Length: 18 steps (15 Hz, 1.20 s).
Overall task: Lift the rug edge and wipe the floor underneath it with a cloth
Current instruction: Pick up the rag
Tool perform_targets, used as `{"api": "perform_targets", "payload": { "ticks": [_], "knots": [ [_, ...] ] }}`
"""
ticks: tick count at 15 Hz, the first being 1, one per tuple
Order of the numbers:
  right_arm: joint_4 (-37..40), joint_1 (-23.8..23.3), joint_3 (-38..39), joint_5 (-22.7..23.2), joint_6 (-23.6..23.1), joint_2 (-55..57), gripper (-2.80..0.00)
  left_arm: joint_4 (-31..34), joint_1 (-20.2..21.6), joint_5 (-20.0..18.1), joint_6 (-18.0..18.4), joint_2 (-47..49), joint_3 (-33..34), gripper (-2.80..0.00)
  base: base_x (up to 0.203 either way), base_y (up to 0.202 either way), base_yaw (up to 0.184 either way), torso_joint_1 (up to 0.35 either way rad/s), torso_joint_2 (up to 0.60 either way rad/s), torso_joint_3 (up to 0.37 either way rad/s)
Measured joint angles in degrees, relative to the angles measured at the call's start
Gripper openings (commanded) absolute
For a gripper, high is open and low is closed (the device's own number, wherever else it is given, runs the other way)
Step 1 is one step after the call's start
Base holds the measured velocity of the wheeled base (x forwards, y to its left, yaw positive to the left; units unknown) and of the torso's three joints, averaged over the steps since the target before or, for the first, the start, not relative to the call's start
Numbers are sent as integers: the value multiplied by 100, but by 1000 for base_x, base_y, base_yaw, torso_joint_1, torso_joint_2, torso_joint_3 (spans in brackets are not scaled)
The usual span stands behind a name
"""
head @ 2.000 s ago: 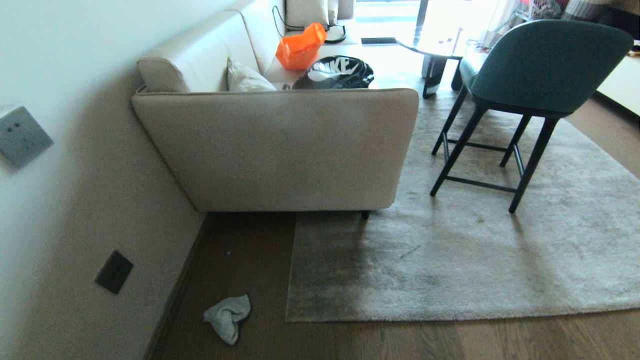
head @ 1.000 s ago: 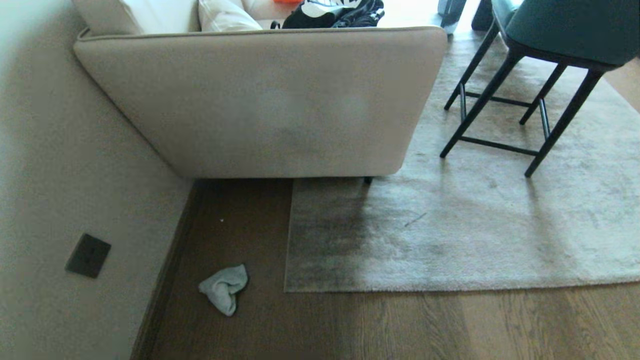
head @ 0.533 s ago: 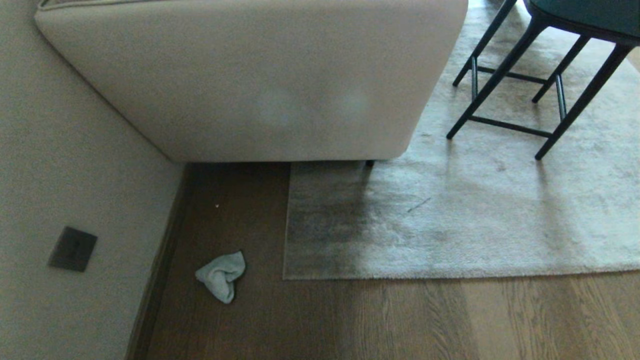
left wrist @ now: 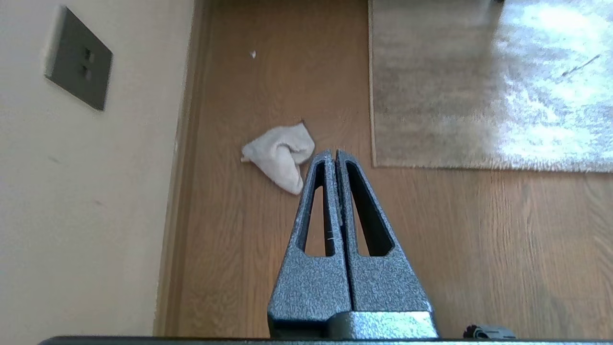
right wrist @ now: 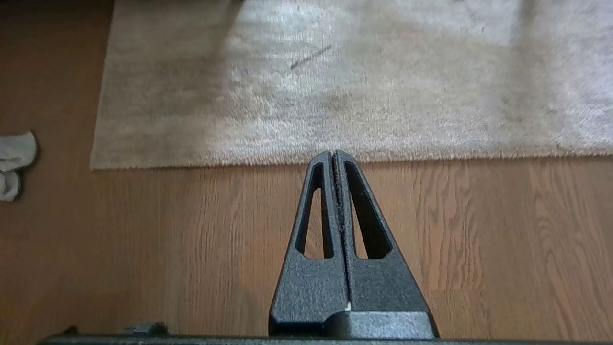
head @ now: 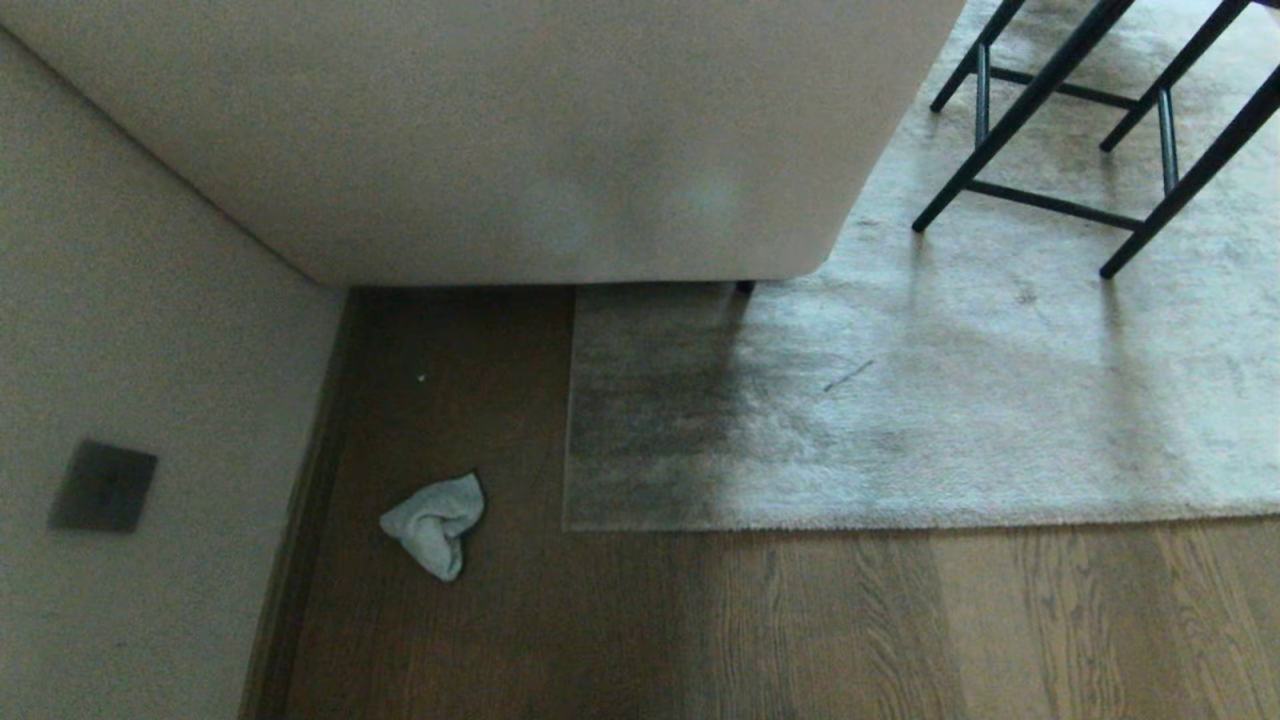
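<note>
nothing of the job looks done yet. the rug edge [head: 640, 525] lies flat on the floor [head: 800, 630], with no part lifted, and the cloth [head: 433, 522] has not been picked up. so all of it is left to do: take the cloth, lift the rug edge, and wipe the wood under it.

the cloth is a small pale grey-blue rag, soft and bunched up in a lump with a pointy end. it lies on the bare floor between the wall's dark skirting and the rug's near left corner, close to that corner but not touching the rug.

the rug is big, grey-beige and fuzzy, with a straight hem and a square corner. its far side goes under the sofa [head: 500, 140] and the chair legs [head: 1050, 130].

the left gripper [left wrist: 334, 154] hangs above the floor near the cloth, jaws pressed together and holding nothing. the right gripper [right wrist: 333, 154] hangs over the wood just in front of the rug's near hem, jaws pressed together too, and empty.
</note>
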Motion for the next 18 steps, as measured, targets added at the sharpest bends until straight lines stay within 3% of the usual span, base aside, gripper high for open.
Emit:
{"api": "perform_targets", "payload": {
  "ticks": [18],
  "knots": [
    [1,-2,0,0,2,0,-280,-2,0,-1,-17,0,0,-280,0,0,0,3,2,-198]
  ]
}}
